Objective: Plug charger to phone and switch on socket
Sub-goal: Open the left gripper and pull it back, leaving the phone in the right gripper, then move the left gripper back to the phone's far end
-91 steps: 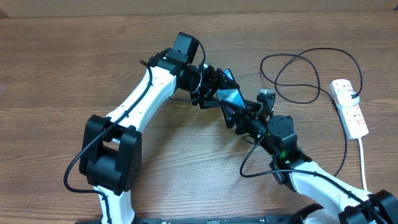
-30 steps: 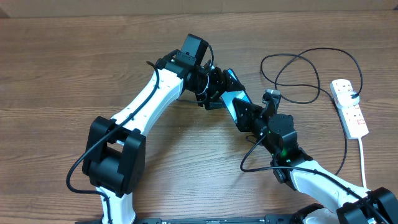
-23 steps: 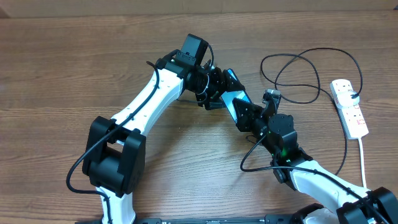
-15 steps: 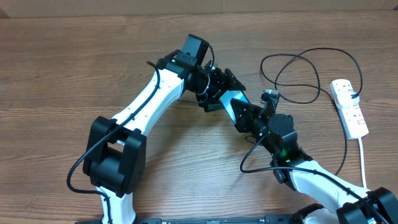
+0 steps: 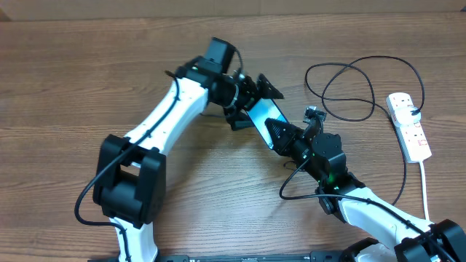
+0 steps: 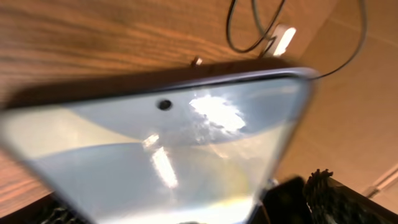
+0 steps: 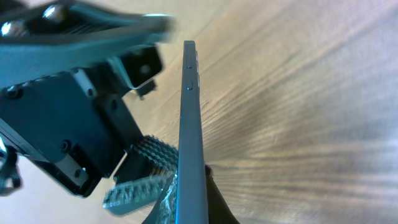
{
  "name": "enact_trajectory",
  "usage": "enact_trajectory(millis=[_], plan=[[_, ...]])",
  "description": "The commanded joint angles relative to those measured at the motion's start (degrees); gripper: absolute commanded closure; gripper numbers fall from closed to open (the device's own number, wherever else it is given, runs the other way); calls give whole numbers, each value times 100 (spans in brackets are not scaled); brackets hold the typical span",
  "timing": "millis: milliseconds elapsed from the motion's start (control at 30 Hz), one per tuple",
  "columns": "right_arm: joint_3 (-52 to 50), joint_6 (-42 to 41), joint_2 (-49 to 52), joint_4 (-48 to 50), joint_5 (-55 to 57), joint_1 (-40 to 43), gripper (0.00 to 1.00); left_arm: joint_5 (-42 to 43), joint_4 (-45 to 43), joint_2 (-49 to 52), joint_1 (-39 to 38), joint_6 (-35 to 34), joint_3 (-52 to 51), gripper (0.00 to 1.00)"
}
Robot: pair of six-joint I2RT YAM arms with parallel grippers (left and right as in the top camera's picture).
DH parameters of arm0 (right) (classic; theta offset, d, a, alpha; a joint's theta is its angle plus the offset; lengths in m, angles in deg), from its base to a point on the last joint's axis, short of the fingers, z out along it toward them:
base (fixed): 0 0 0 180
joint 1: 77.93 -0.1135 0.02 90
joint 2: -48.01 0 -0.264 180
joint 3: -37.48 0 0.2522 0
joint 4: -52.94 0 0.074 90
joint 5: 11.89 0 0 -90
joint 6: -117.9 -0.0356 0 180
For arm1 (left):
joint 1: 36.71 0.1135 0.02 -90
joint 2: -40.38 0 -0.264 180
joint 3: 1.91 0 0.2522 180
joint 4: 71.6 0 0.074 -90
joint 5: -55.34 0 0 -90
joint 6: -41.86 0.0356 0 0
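Overhead: R gripper (image 5: 279,135) is clamped on the lower end of the phone (image 5: 266,113), screen up, lifted over mid table (image 5: 73,87). L gripper (image 5: 255,104) sits at the phone's upper end with jaws spread wide and the top finger clear of the edge. Charger (image 5: 306,76) lies looped on the table to the right, well apart from the phone. I can't make out its tip. Socket (image 5: 409,127) is at the far right edge.

L wrist: phone (image 6: 180,149) screen fills the frame, blurred, with the camera hole near its top edge. One ribbed pad (image 6: 329,193) shows bottom right, off the glass. Charger (image 6: 229,31) and socket (image 6: 283,38) are beyond it.

R wrist: phone (image 7: 188,124) is seen edge-on and upright. R gripper (image 7: 189,205) pinches it at the bottom of the frame. L gripper (image 7: 81,124) is left of the phone, not touching it.
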Motion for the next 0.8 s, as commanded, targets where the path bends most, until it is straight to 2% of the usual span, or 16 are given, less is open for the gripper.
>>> enact_trajectory(millis=[0,300,533,767], plan=[[63,-1419,-68,-188,-273,-79,96,315,-13,2,474,669,125,3],[63,-3545,-68,-203,-1423,-79,96,116,1034,-542,1469,2179,125,3],[63,-4588,-68,-199,-2269,-79,96,-894,1871,-1537,2057,2774,125,2],[63,-6070,-68,-199,-2962,-81,96,-1681,2505,-2682,2096,3180,125,0]])
